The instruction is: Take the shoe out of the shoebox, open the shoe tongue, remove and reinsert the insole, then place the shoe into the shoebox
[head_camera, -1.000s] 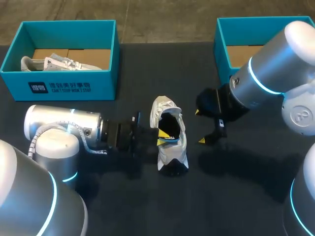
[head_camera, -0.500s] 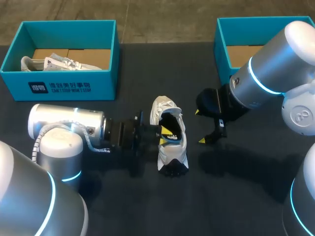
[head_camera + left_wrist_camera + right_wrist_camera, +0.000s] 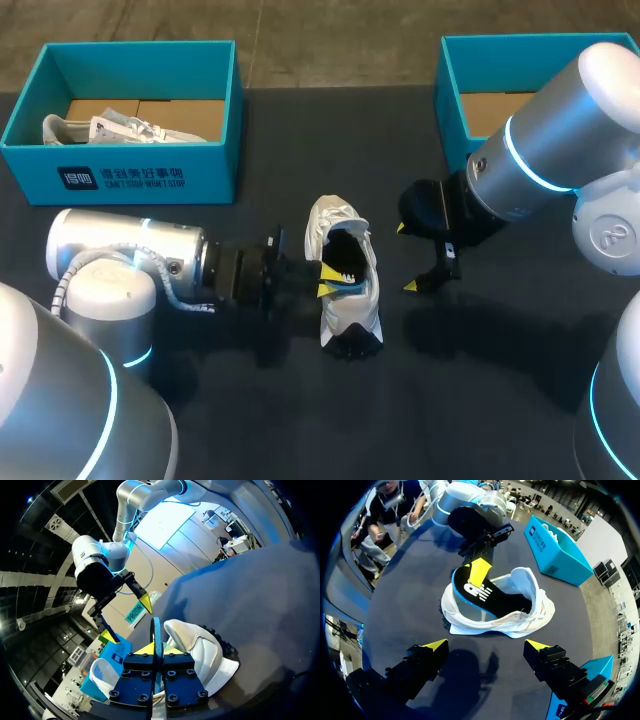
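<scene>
- The shoe (image 3: 350, 310) stands on its sole near the middle of the worktop (image 3: 300, 420), out of either box, with its mouth wide open.
- The left gripper (image 3: 328, 280) comes in from the left edge. Its fingers are pinched on the blue-edged rim of the black insole (image 3: 495, 600) at the shoe's opening.
- Half a second ago this gripper was pushed deeper across the shoe. It has now drawn back toward the left edge, to about where it was a second ago, and the shoe itself has hardly shifted.
- My reading is that this in-and-out stroke is work on the insole. One end of the insole is tipped up at the opening and the rest lies inside, so the step is not finished. I cannot tell whether the insole is coming out or going back in.
- The right gripper (image 3: 406, 258) has not moved. It hangs just beside the shoe toward the right edge, fingers spread wide and holding nothing.
- The box at the far right corner (image 3: 450, 110) shows a bare cardboard floor. The box at the far left corner (image 3: 120, 185) holds another shoe (image 3: 100, 128). Neither has changed.
- Putting the shoe back in a box is not yet begun.
</scene>
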